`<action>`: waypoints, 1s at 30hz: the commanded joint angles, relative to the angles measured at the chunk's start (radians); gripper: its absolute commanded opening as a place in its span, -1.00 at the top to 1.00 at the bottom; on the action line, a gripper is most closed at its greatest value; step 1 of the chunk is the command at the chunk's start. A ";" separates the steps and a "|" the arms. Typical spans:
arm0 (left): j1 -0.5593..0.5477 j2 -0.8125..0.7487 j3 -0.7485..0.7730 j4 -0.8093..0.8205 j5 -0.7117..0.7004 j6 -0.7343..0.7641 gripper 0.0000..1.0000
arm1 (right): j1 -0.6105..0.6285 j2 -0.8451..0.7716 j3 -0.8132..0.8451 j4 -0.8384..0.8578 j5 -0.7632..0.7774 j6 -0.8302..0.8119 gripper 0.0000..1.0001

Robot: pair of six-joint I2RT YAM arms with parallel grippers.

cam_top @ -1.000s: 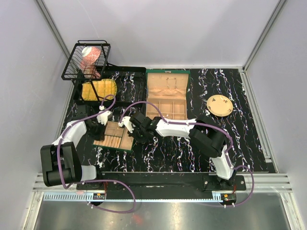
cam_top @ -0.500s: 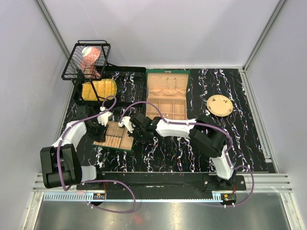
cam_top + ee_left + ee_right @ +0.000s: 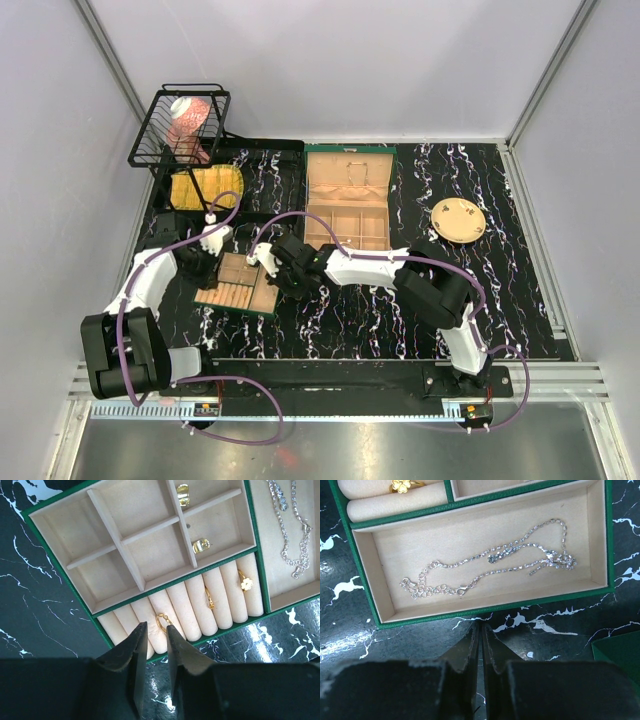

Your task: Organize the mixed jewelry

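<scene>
**Rings in the rolls, chain in its own slot**

Left claw (image 3: 153,642), fingers a crack apart and empty, hangs just above a gold ring (image 3: 162,621) wedged between the ring rolls (image 3: 190,605) of the tray (image 3: 120,537), lower middle of frame. Right claw (image 3: 480,645) is pinched together on nothing over the table (image 3: 545,625). The silver necklace (image 3: 485,570) above it lies in the long compartment, probably so it won't tangle.

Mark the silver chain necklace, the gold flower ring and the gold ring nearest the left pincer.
silver chain necklace (image 3: 501,555): right wrist view, on its central sparkly cluster.
gold flower ring (image 3: 246,584): left wrist view, on the flower head.
plain gold ring (image 3: 162,621): left wrist view, on its band between the rolls.
</scene>
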 commanded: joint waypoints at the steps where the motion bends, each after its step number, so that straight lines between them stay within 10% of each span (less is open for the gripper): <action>1: -0.001 -0.008 0.027 -0.008 0.017 -0.003 0.53 | 0.012 -0.044 -0.009 0.017 0.015 -0.016 0.77; 30: -0.057 0.007 -0.028 0.028 -0.045 -0.045 0.52 | 0.013 -0.045 -0.018 0.021 0.021 -0.026 0.78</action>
